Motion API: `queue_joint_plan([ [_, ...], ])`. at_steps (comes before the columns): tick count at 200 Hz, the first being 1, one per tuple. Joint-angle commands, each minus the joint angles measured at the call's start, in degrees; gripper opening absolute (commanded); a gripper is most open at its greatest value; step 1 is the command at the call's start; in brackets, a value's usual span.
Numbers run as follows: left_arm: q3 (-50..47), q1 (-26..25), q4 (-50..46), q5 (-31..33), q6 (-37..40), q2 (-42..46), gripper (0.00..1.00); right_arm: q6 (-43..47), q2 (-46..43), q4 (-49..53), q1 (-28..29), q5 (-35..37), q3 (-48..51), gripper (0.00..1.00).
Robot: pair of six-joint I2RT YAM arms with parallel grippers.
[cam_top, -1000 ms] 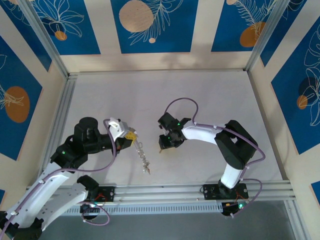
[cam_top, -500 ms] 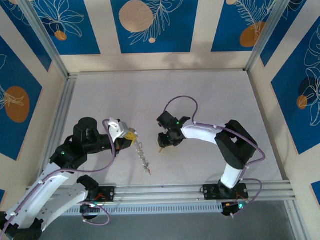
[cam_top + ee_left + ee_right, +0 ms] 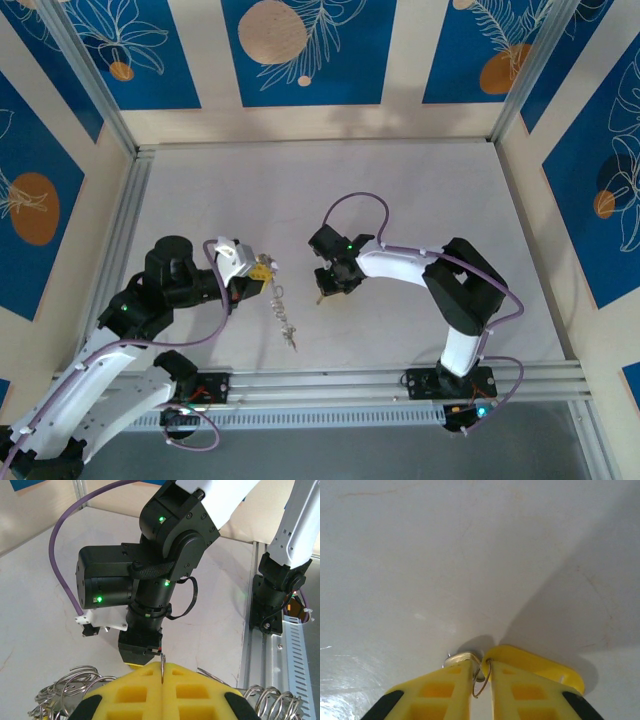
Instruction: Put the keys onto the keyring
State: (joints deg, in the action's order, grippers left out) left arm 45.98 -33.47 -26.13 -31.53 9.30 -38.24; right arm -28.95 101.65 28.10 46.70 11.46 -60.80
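white tabletop [image 3: 400,200], l claw [image 3: 162,674] tight on keyring [image 3: 162,661] wire, r claw [image 3: 481,674] narrow on yellow-tag key [image 3: 535,666]

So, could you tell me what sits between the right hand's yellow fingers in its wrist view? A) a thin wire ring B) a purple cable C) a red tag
A: a thin wire ring stands in the narrow gap between the fingers of the right hand.

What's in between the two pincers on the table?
In the top view, a string of metal rings trailing from the left pincer sits between it and the right pincer; the rest is bare table.
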Motion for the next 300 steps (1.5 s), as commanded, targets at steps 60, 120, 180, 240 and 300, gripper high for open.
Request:
queue_joint_plan([
  [60, -0.4, 0.7, 2.4, -1.7, -0.5, 1.0, 0.00, 0.6, -2.3, -1.9, -2.7, -1.7, 2.4, 0.01],
  [120, -0.5, 0.7, 3.1, -0.5, 0.1, 1.1, 0.00, 9.0, -26.0, -12.6, -1.7, -8.5, 14.5, 0.00],
  [180, 4.6, 0.7, 1.2, -1.2, 4.6, -1.6, 0.00, 17.8, -43.1, -7.3, -0.2, -36.6, 7.4, 0.00],
  [240, 7.3, 0.6, -0.7, 0.4, 5.1, -3.3, 0.00, 22.0, -31.9, 9.2, -1.8, -15.2, 1.3, 0.00],
  [300, 5.0, 0.6, 0.3, 1.1, 4.9, -2.7, 0.00, 20.2, -30.4, 8.2, -3.8, -28.0, -1.8, 0.00],
])
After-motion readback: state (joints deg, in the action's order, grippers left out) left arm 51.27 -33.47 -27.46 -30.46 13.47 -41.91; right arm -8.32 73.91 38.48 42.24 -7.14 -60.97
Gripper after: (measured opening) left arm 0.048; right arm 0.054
